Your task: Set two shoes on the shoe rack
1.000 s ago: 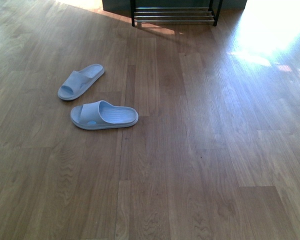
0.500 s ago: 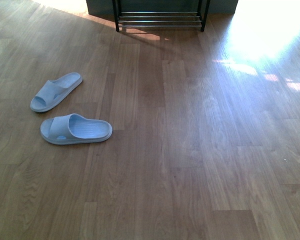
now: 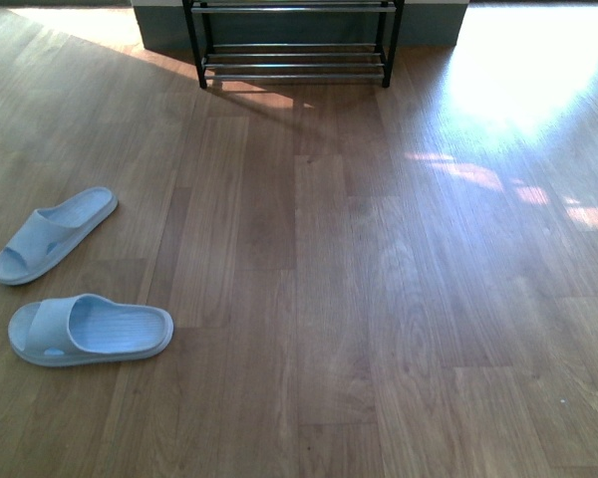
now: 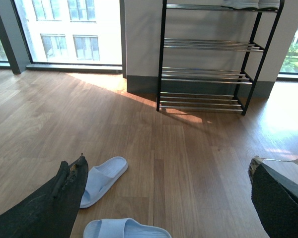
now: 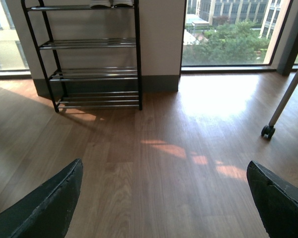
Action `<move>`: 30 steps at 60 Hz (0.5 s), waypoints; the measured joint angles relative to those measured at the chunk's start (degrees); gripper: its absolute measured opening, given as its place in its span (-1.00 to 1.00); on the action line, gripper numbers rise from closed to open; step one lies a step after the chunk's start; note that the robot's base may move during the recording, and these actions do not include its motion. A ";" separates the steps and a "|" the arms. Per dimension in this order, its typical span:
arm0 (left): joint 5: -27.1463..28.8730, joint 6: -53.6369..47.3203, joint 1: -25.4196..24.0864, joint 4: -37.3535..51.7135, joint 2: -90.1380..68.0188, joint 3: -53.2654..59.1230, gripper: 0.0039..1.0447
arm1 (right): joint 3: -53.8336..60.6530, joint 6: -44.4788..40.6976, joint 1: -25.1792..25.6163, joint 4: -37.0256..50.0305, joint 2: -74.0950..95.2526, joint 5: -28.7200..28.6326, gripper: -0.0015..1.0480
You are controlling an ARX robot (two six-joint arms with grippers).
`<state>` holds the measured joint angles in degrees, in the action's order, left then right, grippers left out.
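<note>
Wood floor (image 3: 379,299), pale slides (image 4: 103,179) near the spread left claw (image 4: 167,159), well apart from the spread right claw (image 5: 164,162).

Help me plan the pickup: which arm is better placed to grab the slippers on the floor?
Probably the left. The far slipper and the near slipper both lie left of centre in the front view, and the left wrist view looks down on them.

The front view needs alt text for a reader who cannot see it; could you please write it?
A nearer slide and a farther slide, both pale blue, lie apart on the left of a wooden floor. A black-framed rack with silver bars stands at the far end; sunlight glares at the right.
</note>
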<state>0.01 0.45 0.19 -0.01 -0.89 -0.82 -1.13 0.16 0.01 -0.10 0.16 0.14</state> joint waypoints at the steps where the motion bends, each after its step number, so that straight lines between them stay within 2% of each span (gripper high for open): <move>1: -0.02 0.00 0.00 0.00 0.00 0.00 0.83 | 0.00 0.00 0.00 0.00 0.00 0.00 0.82; 30: 0.02 0.00 -0.02 -0.02 0.00 0.00 0.83 | 0.00 0.00 0.00 0.00 0.02 -0.04 0.82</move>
<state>0.03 0.45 0.16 -0.03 -0.89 -0.82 -1.13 0.16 0.01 -0.10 0.19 0.10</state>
